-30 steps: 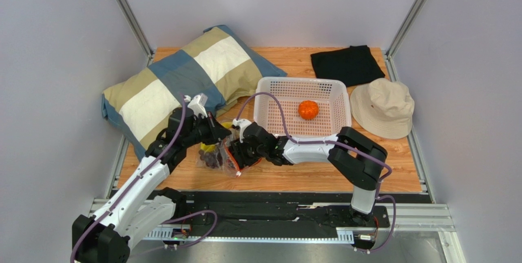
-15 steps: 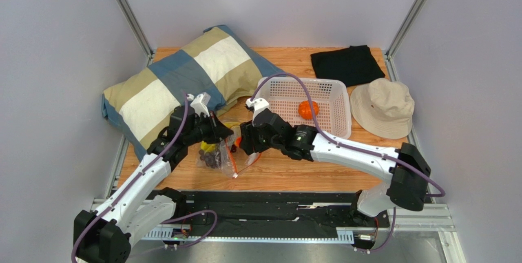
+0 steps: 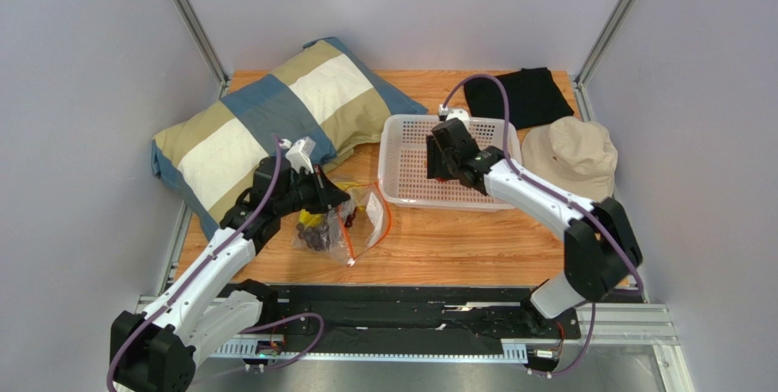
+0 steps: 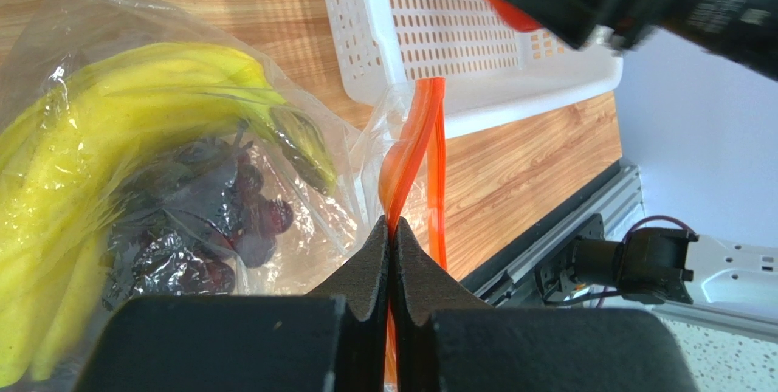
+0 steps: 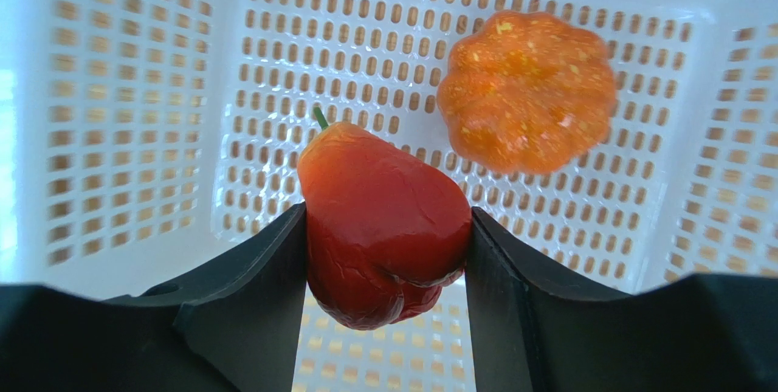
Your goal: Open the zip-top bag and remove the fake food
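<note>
The clear zip-top bag (image 3: 333,223) lies on the table left of the white basket (image 3: 402,182), its mouth open. My left gripper (image 3: 331,197) is shut on the bag's orange-red zipper strip (image 4: 415,141). Inside the bag are the yellow bananas (image 4: 110,109) and dark purple grapes (image 4: 196,237). My right gripper (image 3: 443,150) hangs over the basket (image 5: 119,91) and is opening around the small red fruit (image 5: 383,223). The orange round fruit (image 5: 528,91) lies on the basket floor, hidden by the arm in the top view.
A striped pillow (image 3: 265,123) lies at the back left, close behind the left arm. A black cloth (image 3: 516,96) and a beige hat (image 3: 571,159) are at the back right. Bare wood (image 3: 457,246) shows in front of the basket.
My right gripper has left the bag's mouth and moved right and back to above the basket, carrying the red fruit. The left gripper has held the zipper strip in place.
</note>
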You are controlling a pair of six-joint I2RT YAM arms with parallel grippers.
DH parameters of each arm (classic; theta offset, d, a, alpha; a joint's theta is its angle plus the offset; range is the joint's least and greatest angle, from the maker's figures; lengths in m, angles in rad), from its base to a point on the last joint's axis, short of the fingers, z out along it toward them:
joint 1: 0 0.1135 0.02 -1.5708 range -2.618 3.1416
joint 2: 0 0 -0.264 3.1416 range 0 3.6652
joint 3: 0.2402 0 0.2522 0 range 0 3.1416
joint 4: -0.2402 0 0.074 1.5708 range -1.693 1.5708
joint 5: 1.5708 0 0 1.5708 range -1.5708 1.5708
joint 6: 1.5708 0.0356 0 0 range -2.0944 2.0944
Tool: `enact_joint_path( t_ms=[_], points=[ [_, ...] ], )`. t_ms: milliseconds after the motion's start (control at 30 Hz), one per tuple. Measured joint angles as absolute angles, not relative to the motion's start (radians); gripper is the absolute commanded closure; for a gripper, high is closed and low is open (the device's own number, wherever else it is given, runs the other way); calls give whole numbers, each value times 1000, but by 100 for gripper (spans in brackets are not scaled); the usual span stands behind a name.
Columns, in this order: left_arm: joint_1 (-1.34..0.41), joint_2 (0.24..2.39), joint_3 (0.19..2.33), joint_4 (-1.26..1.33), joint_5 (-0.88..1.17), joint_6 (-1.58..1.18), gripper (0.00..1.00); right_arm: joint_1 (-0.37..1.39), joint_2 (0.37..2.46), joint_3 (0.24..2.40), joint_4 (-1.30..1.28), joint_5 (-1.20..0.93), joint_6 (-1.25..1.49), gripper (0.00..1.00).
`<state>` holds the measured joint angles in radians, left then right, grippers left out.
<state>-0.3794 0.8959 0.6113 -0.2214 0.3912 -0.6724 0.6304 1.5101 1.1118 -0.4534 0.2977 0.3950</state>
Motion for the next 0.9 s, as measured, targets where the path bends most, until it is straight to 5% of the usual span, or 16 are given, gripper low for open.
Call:
enact_joint_path(
  t_ms=[200,400,533,733,900],
  points=[
    [-379,900,638,-220,405,-672,100,614,1689,1168,-456,274,355,16],
    [-379,908,671,-204,454,-672,100,630,1679,1213,-472,301,321,15],
    [-379,920,690,-196,474,-671,100,727,1567,1193,-488,328,297,26],
    [-379,945,703,-190,478,-672,100,998,1333,1149,-386,276,277,62],
    [-379,944,710,-198,472,-672,100,1048,1334,1084,-240,225,251,64]
  ],
)
